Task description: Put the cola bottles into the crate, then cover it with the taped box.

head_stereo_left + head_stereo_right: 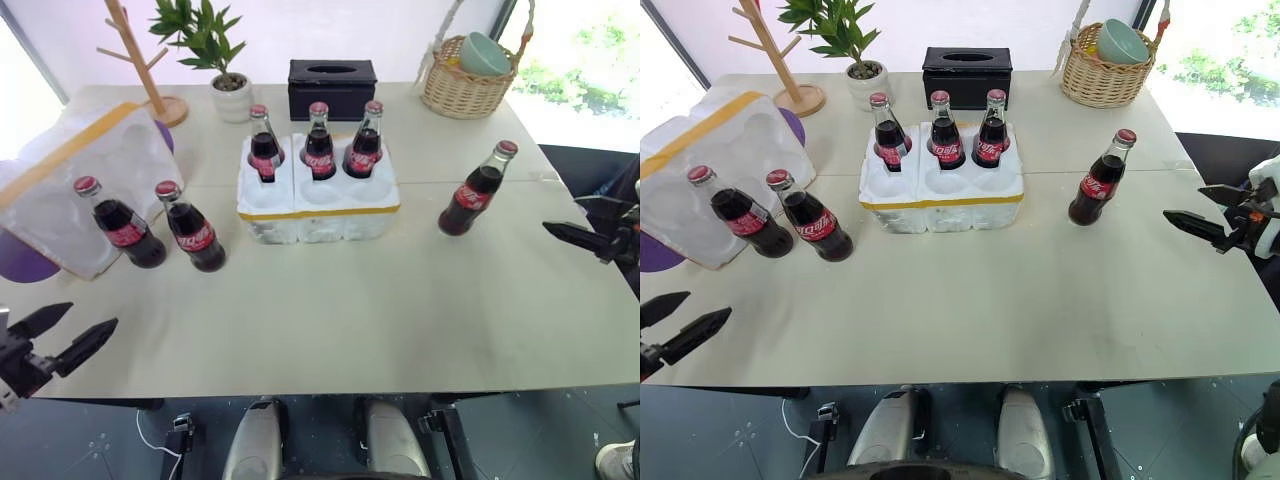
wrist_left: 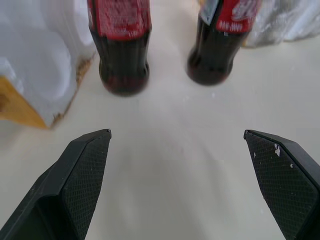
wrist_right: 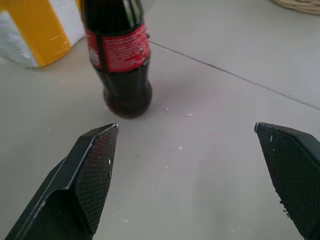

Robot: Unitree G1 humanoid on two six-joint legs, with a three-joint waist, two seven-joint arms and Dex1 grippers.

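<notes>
Red labels with white script wrap the cola bottles, but the writing is too small to read. All are slim-necked dark glass with red caps. Three stand in the back wells of the crate [image 1: 318, 210], a low white foam tray banded with yellow tape at mid-bench; its three front wells are bare.

Two more bottles, one [image 1: 121, 224] and its neighbour [image 1: 191, 228], stand on the pale bench [image 1: 400, 320] just beside the taped box [image 1: 75, 180], a lobed white foam box with a yellow band that lies at the left. The left gripper [image 1: 62, 334] hovers near the bench's front edge with its black, cross-hatched fingers spread wide and empty, the two bottles a little ahead of it.

A sixth bottle [image 1: 476, 190] stands alone to the right of the crate. The right gripper [image 1: 585, 222] is level beside it, apart from it, fingers likewise wide and holding nothing.
</notes>
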